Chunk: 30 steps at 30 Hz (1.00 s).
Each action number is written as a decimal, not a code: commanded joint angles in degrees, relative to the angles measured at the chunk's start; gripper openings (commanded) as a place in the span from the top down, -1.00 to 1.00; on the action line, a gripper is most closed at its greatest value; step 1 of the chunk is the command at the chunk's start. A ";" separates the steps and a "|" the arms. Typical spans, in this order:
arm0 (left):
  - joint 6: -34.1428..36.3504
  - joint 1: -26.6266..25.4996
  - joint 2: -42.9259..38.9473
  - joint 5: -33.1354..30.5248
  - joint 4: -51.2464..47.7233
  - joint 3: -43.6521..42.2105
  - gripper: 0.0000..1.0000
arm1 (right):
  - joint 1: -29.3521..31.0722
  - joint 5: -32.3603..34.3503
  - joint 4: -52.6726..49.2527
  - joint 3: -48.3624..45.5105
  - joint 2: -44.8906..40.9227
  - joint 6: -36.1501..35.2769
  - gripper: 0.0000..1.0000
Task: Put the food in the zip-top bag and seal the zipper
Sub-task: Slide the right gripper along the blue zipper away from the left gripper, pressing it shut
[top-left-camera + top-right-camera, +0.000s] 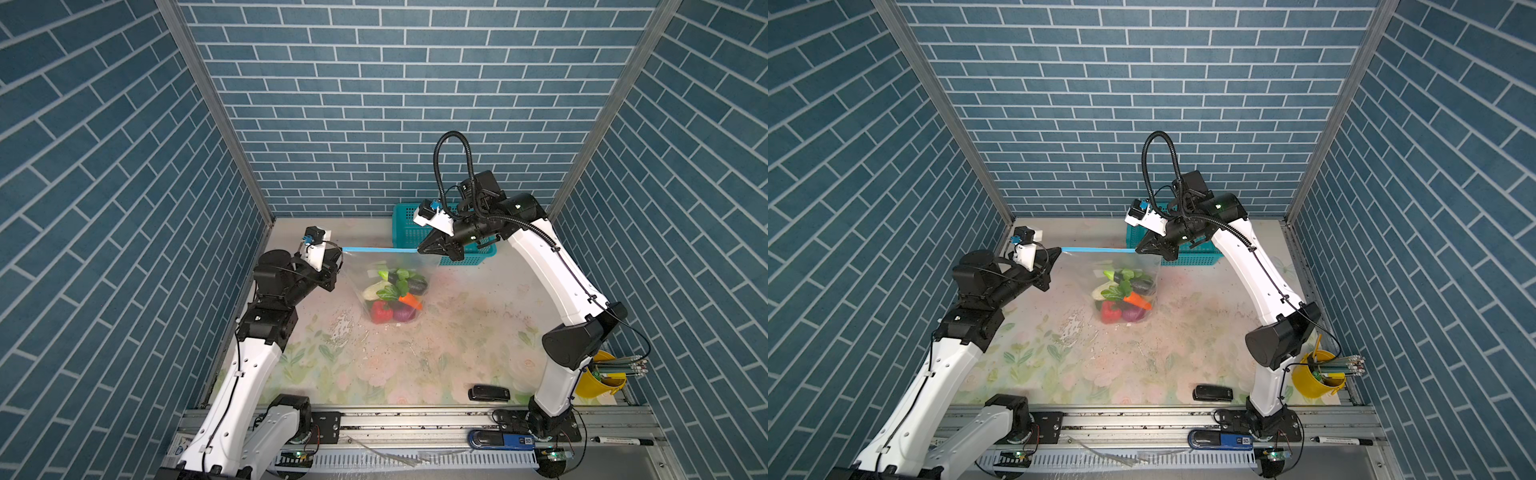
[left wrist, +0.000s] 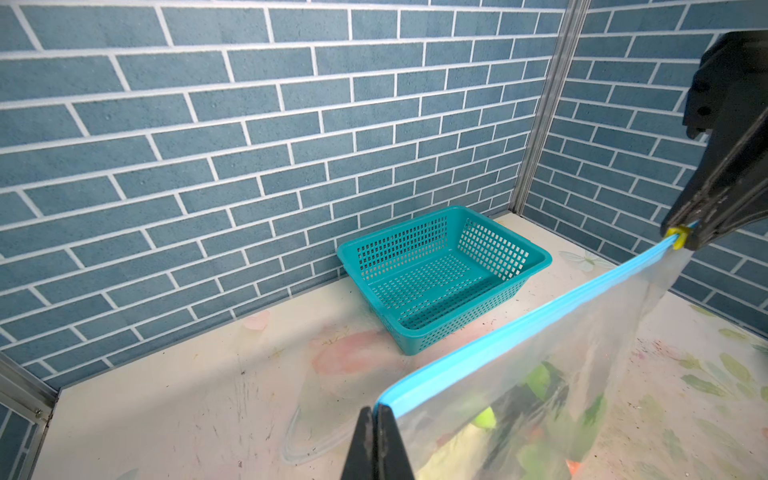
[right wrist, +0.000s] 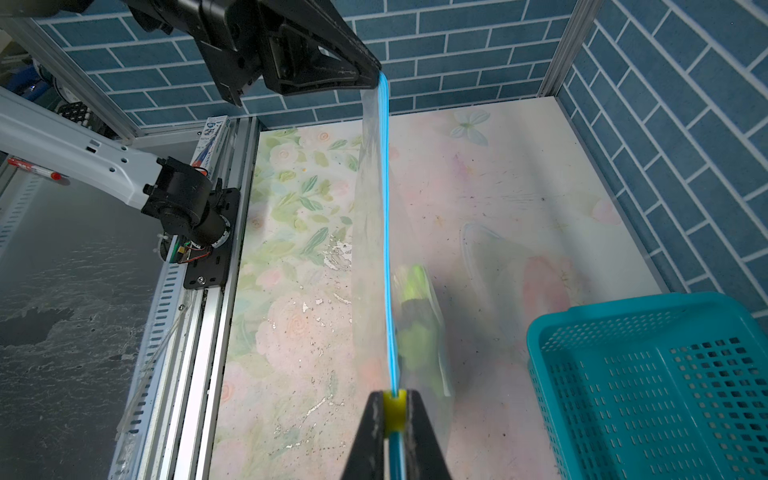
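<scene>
Food (image 1: 395, 291) is sitting in the zip-top bag (image 1: 360, 272), left gripper (image 1: 340, 250) pinching the zipper (image 1: 378, 249) end, right gripper (image 1: 419, 250) squeezing the slider (image 3: 393, 409), seal seemingly finishing.

— Where can a hand pass?
— Over the table (image 1: 415, 365) at lower centre of a top view.
— What blocks?
— The bag (image 1: 360, 268) hangs across the middle; the basket (image 1: 405, 232) stands just behind its right end.

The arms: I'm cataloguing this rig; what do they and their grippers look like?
The left arm and right arm: white links, black joints. A ribbed black hose loops over the right one. The left gripper and right gripper: black tapered wedges.
</scene>
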 commanded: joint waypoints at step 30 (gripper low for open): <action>-1.22 2.46 -0.81 -4.82 2.00 -1.42 1.00 | -4.05 2.21 1.89 -8.68 -8.58 0.51 1.00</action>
